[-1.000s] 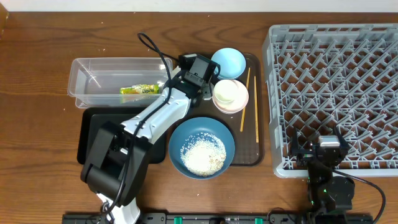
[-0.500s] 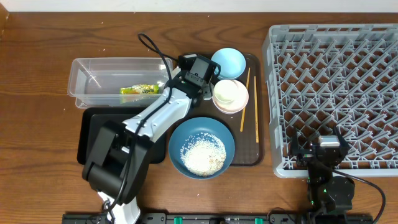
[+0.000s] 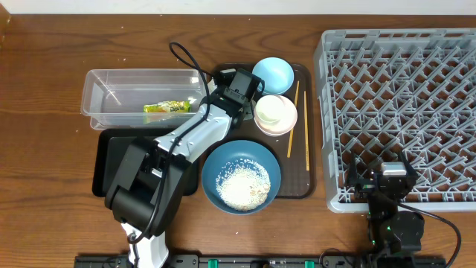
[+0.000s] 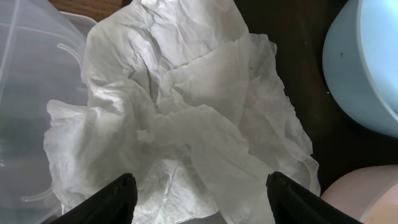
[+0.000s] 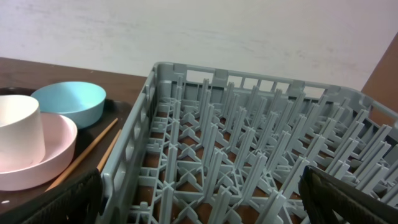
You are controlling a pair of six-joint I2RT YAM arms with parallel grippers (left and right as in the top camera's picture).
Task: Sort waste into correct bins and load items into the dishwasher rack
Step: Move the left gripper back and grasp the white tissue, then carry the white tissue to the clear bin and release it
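we found the crumpled tissue hemmed in: the wall of the clear tub stood on one side, the light-blue bowl and the pink-rimmed bowl close on the other (a narrow slot, open from above). the chopsticks lay between those bowls and the rack, which stood open overhead.

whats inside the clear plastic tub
A yellow-green snack wrapper lies on the floor of the clear tub, the only thing visible inside. The left arm crosses over the tub's right end, so whatever might sit in that corner is hidden.
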